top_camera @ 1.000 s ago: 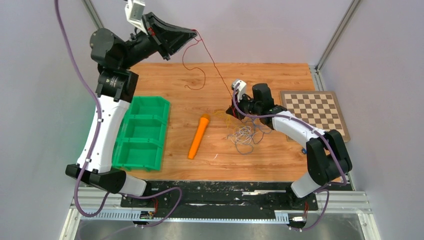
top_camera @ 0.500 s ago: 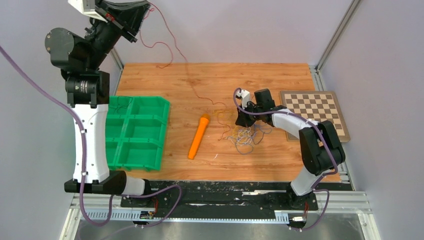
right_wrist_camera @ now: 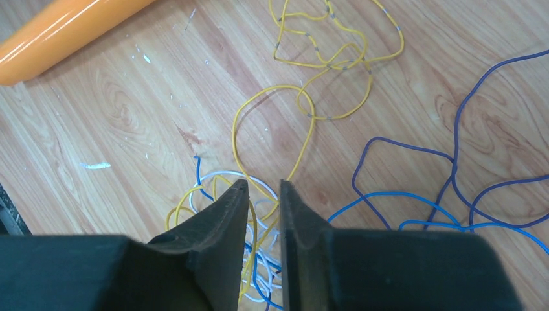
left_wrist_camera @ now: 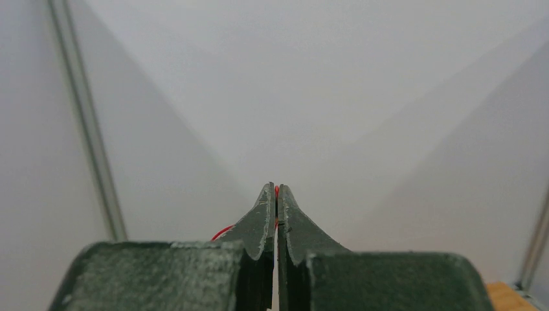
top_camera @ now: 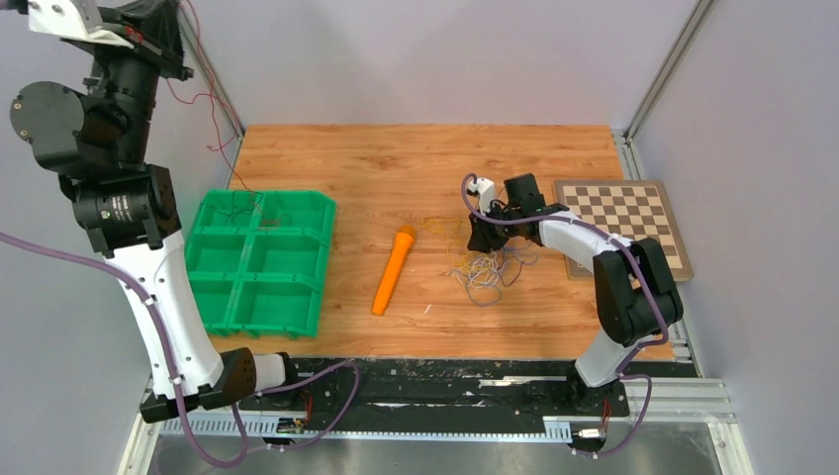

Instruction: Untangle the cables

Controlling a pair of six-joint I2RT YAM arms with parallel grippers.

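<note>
I count one green bin (top_camera: 267,319), one orange marker (top_camera: 393,269), one chessboard (top_camera: 621,226) and two lots of cable on this rig. Far left of the marker and high above the tabletop (top_camera: 396,158), my left fingers (left_wrist_camera: 272,197) are pressed tight together on one red cable (left_wrist_camera: 222,230), which hangs down from them towards the bin. The bin, left of the marker, has six compartments in two columns of three, and thin loops of wire lie in the two farthest ones. The marker lies at a slant near the tabletop's middle. Just right of it sits the one tangle of cables (top_camera: 482,269): yellow, white, light blue and dark purple-blue strands, too looped for me to count singly. My right fingers (right_wrist_camera: 249,194) hover low over that tangle, parted by a narrow gap, with a yellow strand running beneath the gap. I see nothing clamped there. The chessboard lies well right of the marker, at the tabletop's right edge.
</note>
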